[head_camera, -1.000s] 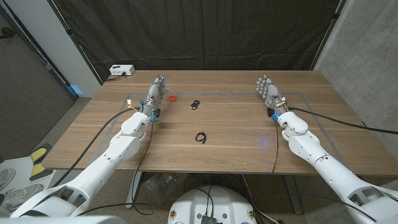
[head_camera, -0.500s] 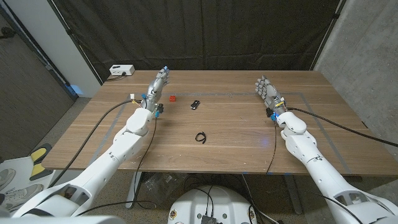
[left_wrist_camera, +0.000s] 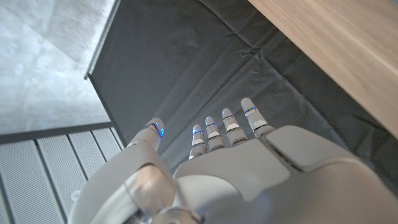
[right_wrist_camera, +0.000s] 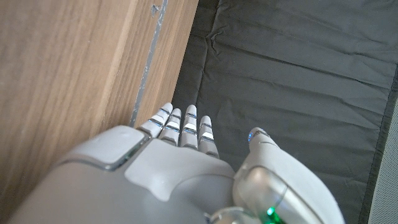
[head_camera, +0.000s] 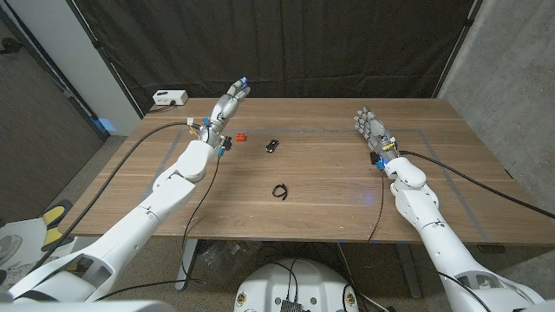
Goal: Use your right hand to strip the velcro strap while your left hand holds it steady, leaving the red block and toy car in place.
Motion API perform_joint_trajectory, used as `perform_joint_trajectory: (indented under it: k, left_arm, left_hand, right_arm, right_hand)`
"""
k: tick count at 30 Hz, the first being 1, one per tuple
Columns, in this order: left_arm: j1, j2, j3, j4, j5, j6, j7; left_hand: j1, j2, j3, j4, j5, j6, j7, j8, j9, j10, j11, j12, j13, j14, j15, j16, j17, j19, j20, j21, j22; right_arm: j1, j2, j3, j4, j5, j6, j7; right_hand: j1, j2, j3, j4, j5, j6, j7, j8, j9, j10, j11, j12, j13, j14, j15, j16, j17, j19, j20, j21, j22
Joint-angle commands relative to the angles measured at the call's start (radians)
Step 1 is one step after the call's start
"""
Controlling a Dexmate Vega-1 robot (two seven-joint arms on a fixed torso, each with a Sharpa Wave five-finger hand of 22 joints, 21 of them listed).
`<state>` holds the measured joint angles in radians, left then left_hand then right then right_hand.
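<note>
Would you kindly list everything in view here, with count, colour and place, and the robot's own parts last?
Table: one, wooden, under both arms.
Strap: one, black, curled up at the table's middle, nearer the front edge.
Car: one, black, left of centre, toward the far side.
Block: one, red, just left of the car.
Box: one, white, on the table's far left corner.
Curtain: one, black, behind the table.
Left hand: one, grey, raised above the far left of the table, fingers apart, holding nothing.
Right hand: one, grey, over the far right of the table, fingers apart, holding nothing.
</note>
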<state>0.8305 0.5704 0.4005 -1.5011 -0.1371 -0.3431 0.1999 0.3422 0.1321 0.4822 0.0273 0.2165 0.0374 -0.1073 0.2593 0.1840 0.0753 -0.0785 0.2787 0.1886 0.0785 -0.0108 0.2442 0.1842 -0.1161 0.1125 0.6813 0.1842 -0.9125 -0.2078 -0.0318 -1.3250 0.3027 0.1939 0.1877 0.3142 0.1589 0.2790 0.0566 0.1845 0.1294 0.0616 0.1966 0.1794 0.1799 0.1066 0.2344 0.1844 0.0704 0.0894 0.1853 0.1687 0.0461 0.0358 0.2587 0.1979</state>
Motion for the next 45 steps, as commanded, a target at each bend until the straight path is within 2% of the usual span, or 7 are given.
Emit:
perform_joint_trajectory:
  k: [1,18,23,28,34,41,45]
  left_arm:
    - [0.043,0.130,0.003,-0.213,0.110,0.038,-0.045]
    - [0.121,0.312,-0.030,-0.437,0.240,0.096,-0.157]
    - [0.131,0.367,-0.048,-0.495,0.258,0.124,-0.211]
    - [0.143,0.427,-0.070,-0.566,0.276,0.181,-0.274]
    - [0.161,0.478,-0.092,-0.633,0.294,0.243,-0.329]
    - [0.139,0.511,-0.080,-0.679,0.323,0.301,-0.410]
    - [0.091,0.528,-0.048,-0.708,0.363,0.343,-0.494]
  left_hand:
    - [0.006,0.001,0.004,-0.012,-0.004,0.009,-0.003,0.004,0.002,0.009,-0.003,0.000,0.005,0.004,0.001,-0.003,0.002,0.003,0.001,0.003,0.004]
    - [0.027,-0.013,0.011,-0.032,-0.013,0.019,-0.002,-0.001,0.003,0.011,-0.005,-0.008,0.005,-0.008,-0.004,-0.015,0.003,0.003,0.000,-0.001,0.003]
    - [0.047,-0.028,0.015,-0.053,-0.019,0.040,0.002,0.002,0.003,0.015,-0.008,-0.013,0.006,-0.018,-0.006,-0.024,0.003,-0.003,0.001,-0.007,0.003]
    - [0.087,-0.055,0.020,-0.093,-0.024,0.082,0.011,0.009,0.004,0.048,-0.013,-0.011,0.007,-0.030,-0.006,-0.034,0.003,-0.011,-0.001,-0.016,0.003]
    - [0.089,-0.062,0.017,-0.098,-0.028,0.084,0.010,0.004,0.005,0.064,-0.012,-0.011,0.007,-0.051,-0.002,-0.041,0.006,-0.023,-0.007,-0.023,0.004]
    - [0.091,-0.073,0.013,-0.103,-0.030,0.096,0.009,0.004,0.005,0.055,-0.010,-0.020,0.008,-0.063,0.002,-0.044,0.008,-0.026,-0.010,-0.026,0.004]
    - [0.110,-0.091,0.010,-0.122,-0.028,0.161,0.004,0.021,0.006,0.094,-0.020,-0.016,0.008,-0.053,0.000,-0.038,0.008,-0.017,-0.011,-0.028,0.005]
  right_arm:
    - [-0.076,0.040,0.032,-0.116,-0.071,-0.007,-0.013]
    - [-0.185,0.046,0.008,-0.274,-0.093,0.000,-0.086]
    - [-0.202,0.044,-0.001,-0.297,-0.097,0.015,-0.105]
    - [-0.215,0.038,-0.010,-0.321,-0.100,0.022,-0.122]
    - [-0.231,0.034,-0.022,-0.337,-0.100,0.043,-0.140]
    - [-0.253,0.028,-0.032,-0.351,-0.095,0.060,-0.160]
    - [-0.268,0.027,-0.037,-0.357,-0.092,0.072,-0.172]
  right_hand:
    - [0.010,-0.004,0.002,-0.009,-0.003,0.013,0.002,0.010,0.004,0.015,-0.001,0.007,0.001,0.007,0.004,0.004,0.003,0.001,0.011,0.007,0.005]
    - [0.009,-0.006,0.004,-0.012,-0.004,0.026,0.000,0.008,0.005,0.028,-0.001,0.008,0.002,0.024,0.010,0.006,0.004,0.004,0.014,0.006,0.006]
    - [0.009,-0.007,0.005,-0.012,-0.004,0.028,-0.007,0.007,0.005,0.029,-0.007,0.006,0.002,0.024,0.007,0.003,0.004,0.003,0.009,0.005,0.006]
    - [0.010,-0.008,0.006,-0.013,-0.004,0.029,-0.008,0.006,0.005,0.032,-0.006,0.007,0.002,0.026,0.007,0.003,0.004,0.004,0.010,0.005,0.006]
    - [0.012,-0.009,0.009,-0.017,-0.003,0.035,-0.013,0.005,0.005,0.036,-0.003,0.005,0.002,0.030,0.012,0.002,0.004,0.008,0.022,0.005,0.007]
    - [0.015,-0.010,0.011,-0.021,-0.002,0.038,-0.015,0.004,0.005,0.038,-0.001,0.004,0.002,0.033,0.012,0.001,0.003,0.010,0.026,0.005,0.007]
    - [0.016,-0.011,0.012,-0.023,-0.002,0.040,-0.017,0.004,0.005,0.039,-0.001,0.004,0.002,0.035,0.014,0.000,0.003,0.011,0.028,0.005,0.007]
